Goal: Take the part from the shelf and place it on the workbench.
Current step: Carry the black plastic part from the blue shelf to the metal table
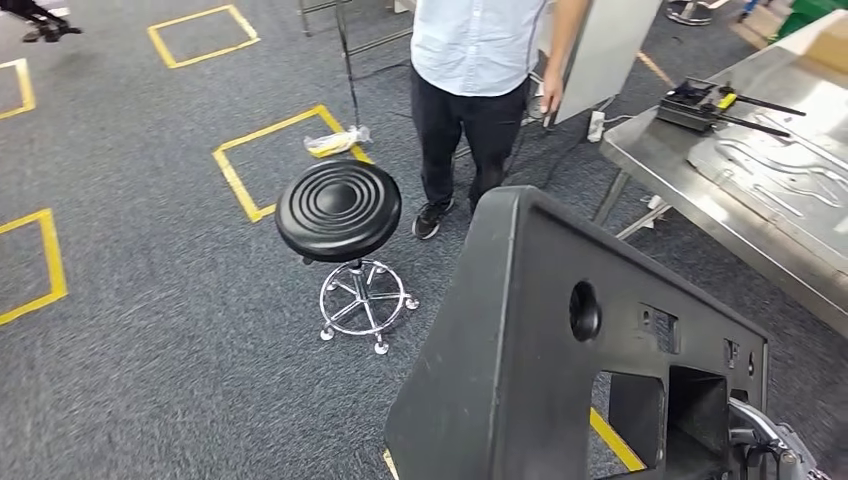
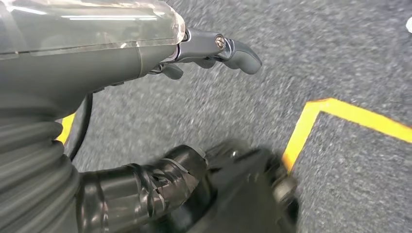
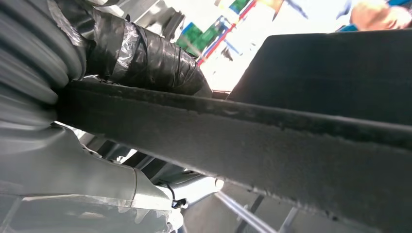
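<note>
Large black plastic part (image 1: 530,330), a flat panel with a round hole and several rectangular cut-outs, held upright and tilted at the near right of the head view, above the grey carpet floor (image 1: 150,330) and well short of the bench. In the right wrist view its dark rough edge (image 3: 243,141) runs across the picture, with the right hand (image 3: 145,58) lying against it: a black taped thumb sits on one side of the edge and the grey ribbed cover on the other, so the hand grips the part; its fingers are hidden behind the panel. A silver piece of the right arm (image 1: 775,440) shows at the part's lower right corner.

Left hand (image 2: 214,48) hangs over the carpet; its fingers appear stretched out, with nothing between them, though the picture is blurred.

Steel bench (image 1: 700,190) stands at the far right, carrying a black tool (image 1: 695,105) with long handles and a flat metal sheet (image 1: 790,170). A black round stool (image 1: 338,210) on a chrome wheeled base stands left of the part. A person (image 1: 475,90) in a light shirt and dark trousers stands beyond the stool. Yellow tape squares (image 1: 275,160) mark the floor.
</note>
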